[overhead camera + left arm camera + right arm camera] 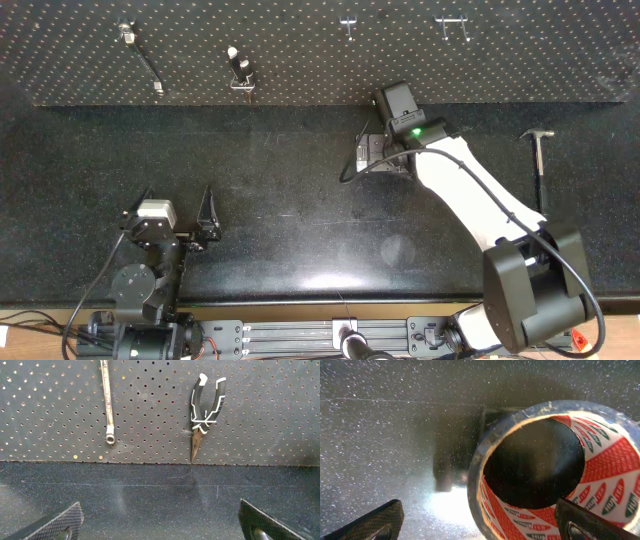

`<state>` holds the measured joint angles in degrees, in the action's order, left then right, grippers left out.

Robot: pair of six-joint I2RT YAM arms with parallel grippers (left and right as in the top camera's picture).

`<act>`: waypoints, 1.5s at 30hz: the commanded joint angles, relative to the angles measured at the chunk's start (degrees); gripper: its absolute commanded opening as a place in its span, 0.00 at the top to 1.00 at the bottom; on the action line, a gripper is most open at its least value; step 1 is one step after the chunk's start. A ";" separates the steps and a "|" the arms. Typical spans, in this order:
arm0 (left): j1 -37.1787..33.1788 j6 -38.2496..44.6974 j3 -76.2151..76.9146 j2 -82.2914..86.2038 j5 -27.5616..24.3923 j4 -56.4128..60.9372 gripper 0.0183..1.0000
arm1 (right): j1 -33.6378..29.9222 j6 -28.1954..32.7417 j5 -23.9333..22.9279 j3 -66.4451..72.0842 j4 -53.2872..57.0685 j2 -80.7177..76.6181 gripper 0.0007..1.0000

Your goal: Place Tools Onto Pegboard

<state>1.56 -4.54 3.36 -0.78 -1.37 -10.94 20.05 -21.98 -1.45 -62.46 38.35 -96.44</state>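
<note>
A roll of tape with a red and white printed core lies on the dark table right in front of my right gripper. That gripper is open, one finger outside the roll and the other over its hole, not touching it. From above, the right gripper points down at the table just below the pegboard. A wrench and black and white pliers hang on the pegboard. A hammer lies on the table at the right. My left gripper is open and holds nothing, held up near its base.
Two bare metal hooks stick out of the pegboard's upper right part. The pegboard meets the table along a straight edge. Open table surface stretches between the two arms.
</note>
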 commanded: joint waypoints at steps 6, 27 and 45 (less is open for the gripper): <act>-0.46 0.52 -0.24 0.52 -0.63 0.04 0.00 | 0.50 -0.20 -1.01 -0.96 -0.07 -1.77 0.41; -0.46 0.52 -0.26 0.52 -0.63 0.04 0.00 | 0.50 0.22 -1.11 -0.96 -1.36 0.81 0.92; -0.46 0.52 -0.24 0.52 -0.63 0.04 0.00 | 1.79 0.24 -2.67 -0.94 -0.87 25.70 0.93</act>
<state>1.56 -4.54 3.36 -0.78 -1.37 -10.94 20.27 -21.80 -2.50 -62.48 38.54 -76.99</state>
